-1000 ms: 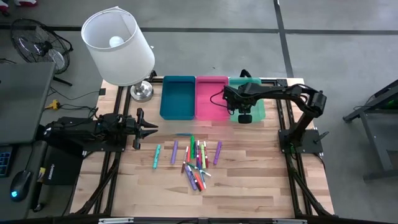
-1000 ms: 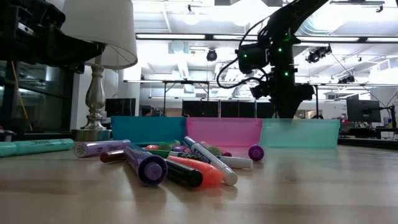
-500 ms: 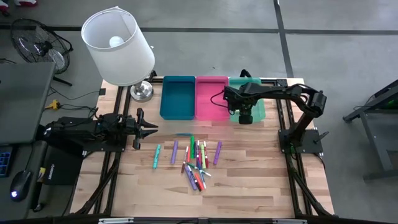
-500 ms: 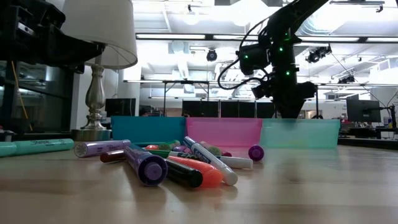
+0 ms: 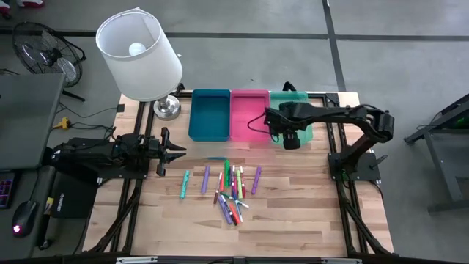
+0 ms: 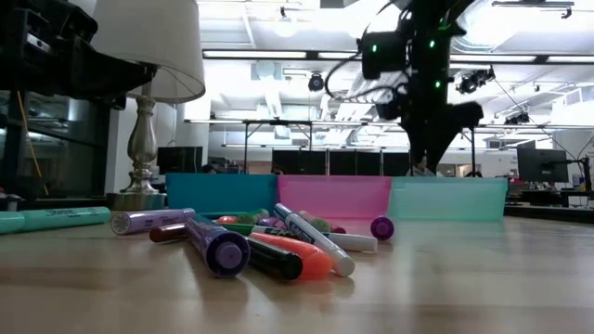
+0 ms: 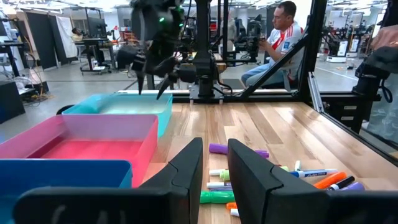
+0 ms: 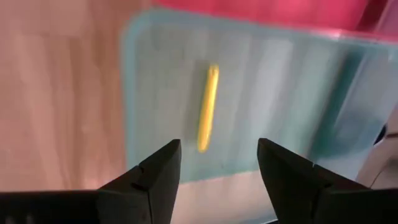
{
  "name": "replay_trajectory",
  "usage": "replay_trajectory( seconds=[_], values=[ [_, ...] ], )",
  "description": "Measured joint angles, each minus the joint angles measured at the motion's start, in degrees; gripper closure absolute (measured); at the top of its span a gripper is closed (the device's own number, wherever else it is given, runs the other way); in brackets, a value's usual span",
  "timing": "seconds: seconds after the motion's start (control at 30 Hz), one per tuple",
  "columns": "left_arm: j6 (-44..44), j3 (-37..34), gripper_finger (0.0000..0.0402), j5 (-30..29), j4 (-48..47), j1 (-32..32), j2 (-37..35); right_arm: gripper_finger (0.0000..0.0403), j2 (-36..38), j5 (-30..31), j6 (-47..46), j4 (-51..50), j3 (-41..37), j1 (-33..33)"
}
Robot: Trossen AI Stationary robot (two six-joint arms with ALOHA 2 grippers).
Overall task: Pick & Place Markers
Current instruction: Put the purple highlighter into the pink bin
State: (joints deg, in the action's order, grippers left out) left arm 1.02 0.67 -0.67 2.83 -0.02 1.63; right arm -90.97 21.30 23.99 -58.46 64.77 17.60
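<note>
Nearest the front edge of the pale wood-plank table (image 5: 293, 213), the markers (image 5: 231, 191) lie in a loose heap: short, smooth plastic cylinders in purple, green, pink, orange and blue, some crossing one another, with a teal marker (image 5: 184, 184) and a lilac marker (image 5: 206, 178) lying apart on the left arm's side. In the low view the closest one shows a round, ribbed purple cap (image 6: 225, 251).

The left gripper (image 5: 176, 152) rests at the table's left edge, well apart from the pile; its blunt dark fingers (image 7: 249, 171) stand close together with a narrow gap and nothing between them.

Farther back sit three shallow rectangular plastic trays with rounded corners, side by side and touching: a blue tray (image 5: 209, 114), a pink tray (image 5: 249, 116) and a green tray (image 5: 302, 130). The right gripper (image 5: 291, 139) hangs above the green tray, its fingers (image 8: 155, 171) spread wide and empty. Below them a yellow marker (image 8: 208, 107) lies on the tray's smooth floor.

A white drum lampshade (image 5: 139, 55) stands at the far left corner.
</note>
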Motion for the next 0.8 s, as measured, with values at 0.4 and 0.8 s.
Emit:
replay_trajectory(
  seconds=[0.4,0.8],
  values=[
    [0.0,0.0,0.0328,0.0,0.0,0.0,0.0,0.0219,1.4,-9.8,9.1,3.8,0.0,-14.4],
    [0.0,0.0,0.0328,0.0,0.0,0.0,0.0,0.0242,-4.8,-16.3,22.1,17.0,0.0,-20.4]
  ],
)
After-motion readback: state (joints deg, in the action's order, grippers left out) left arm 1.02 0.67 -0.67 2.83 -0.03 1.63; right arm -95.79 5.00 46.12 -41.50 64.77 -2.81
